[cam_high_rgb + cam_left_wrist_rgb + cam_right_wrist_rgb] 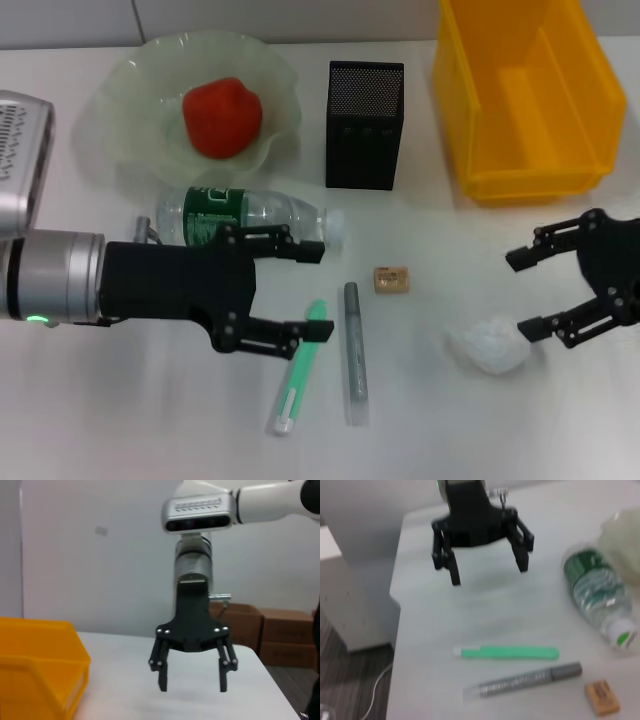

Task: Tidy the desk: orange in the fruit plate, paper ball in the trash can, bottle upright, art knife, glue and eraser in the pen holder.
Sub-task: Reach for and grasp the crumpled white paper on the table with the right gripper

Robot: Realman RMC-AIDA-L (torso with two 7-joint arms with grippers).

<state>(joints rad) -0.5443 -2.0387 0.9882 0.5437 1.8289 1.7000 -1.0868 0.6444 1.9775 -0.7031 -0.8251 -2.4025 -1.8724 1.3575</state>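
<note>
- Two grippers are working over the desk (pixel 150 420), and the pen holder (pixel 365 125) is serving as the landmark for every place below.
- Left of the pen holder, the orange (pixel 222 117) is already sitting in the fruit plate (pixel 130 110); right of it, the trash can (pixel 525 100) is standing without anything visible inside.
- In front of the holder and to its left, the left gripper (pixel 305 290) is hanging with fingers spread wide beside the bottle (pixel 245 215), which is lying on its side.
- The eraser (pixel 391 279), a green art knife (pixel 300 370) and a grey glue stick (pixel 354 350) are lying in front of the holder.
- Far to the holder's front right, the right gripper (pixel 525 292) is hovering spread, just beside the paper ball (pixel 487 346).
- Risk, as I judge it: closing off-centre could be nudging the light wad away, or the round bottle could be rolling from a glancing finger.
</note>
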